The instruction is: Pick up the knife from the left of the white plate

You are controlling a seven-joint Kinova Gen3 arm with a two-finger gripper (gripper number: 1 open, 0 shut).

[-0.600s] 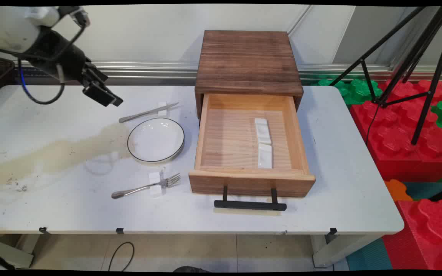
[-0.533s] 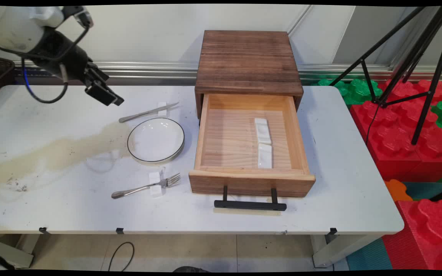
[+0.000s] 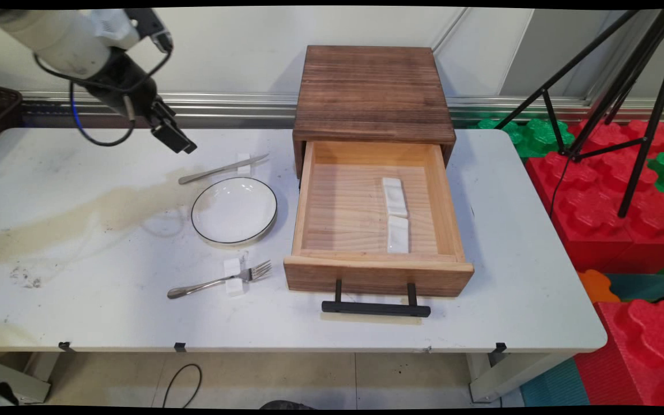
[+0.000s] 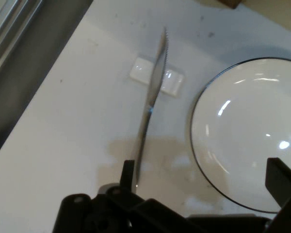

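Gripper (image 3: 177, 141) state, please?
— It hangs above the table (image 3: 78, 300), empty. I see its fingers (image 4: 128, 171) spread wide, touching nothing.
— What's under it?
— Knife (image 4: 153, 92), blade propped on a small white rest (image 4: 173, 83), handle end close below one finger. Plate (image 4: 247, 131) lies just beside it.
— Advice?
— For any descent I'd centre on the handle and keep the other finger off the plate rim

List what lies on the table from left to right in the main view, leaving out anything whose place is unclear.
Hand, raised above the table → white plate → wooden drawer box, its drawer pulled open → black tripod, off the table's right end.
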